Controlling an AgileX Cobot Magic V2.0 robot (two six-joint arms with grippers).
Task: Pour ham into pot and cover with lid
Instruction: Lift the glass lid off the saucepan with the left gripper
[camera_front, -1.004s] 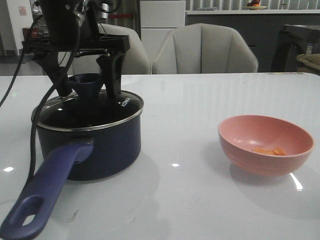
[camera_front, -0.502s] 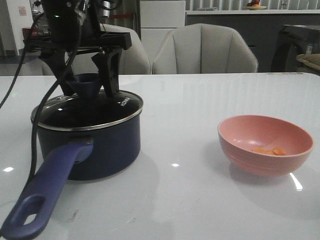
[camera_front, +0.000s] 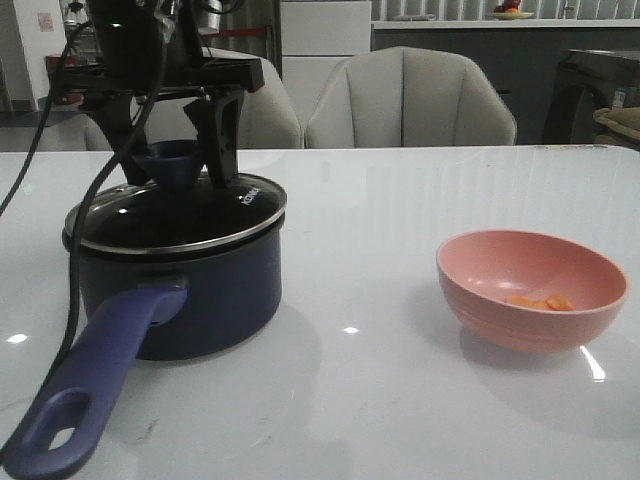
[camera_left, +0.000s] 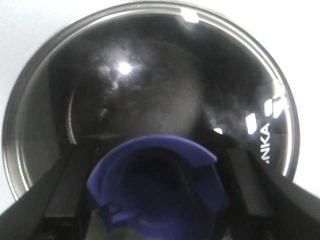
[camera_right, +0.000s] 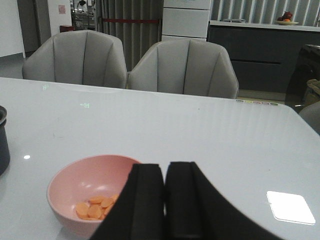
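The dark navy pot (camera_front: 205, 295) stands at the left of the table, its long purple-blue handle (camera_front: 95, 385) pointing toward me. The glass lid (camera_front: 180, 218) lies on or just above its rim. My left gripper (camera_front: 172, 168) is shut on the lid's blue knob (camera_front: 172, 160). In the left wrist view the fingers (camera_left: 70, 185) press both sides of the knob (camera_left: 155, 185) over the glass lid (camera_left: 150, 85). The ham (camera_front: 540, 301) lies in the pink bowl (camera_front: 530, 285) at the right. My right gripper (camera_right: 165, 172) is shut and empty, just in front of the bowl (camera_right: 75, 182) with the ham (camera_right: 95, 207).
Two grey chairs (camera_front: 410, 100) stand behind the far edge of the white table (camera_front: 380, 200). The left arm's cables (camera_front: 75, 230) hang beside the pot. The pot's edge (camera_right: 2, 142) shows in the right wrist view.
My left gripper's fingers have closed in on the lid's knob. The knob and lid have risen slightly. The bowl and ham have not moved.
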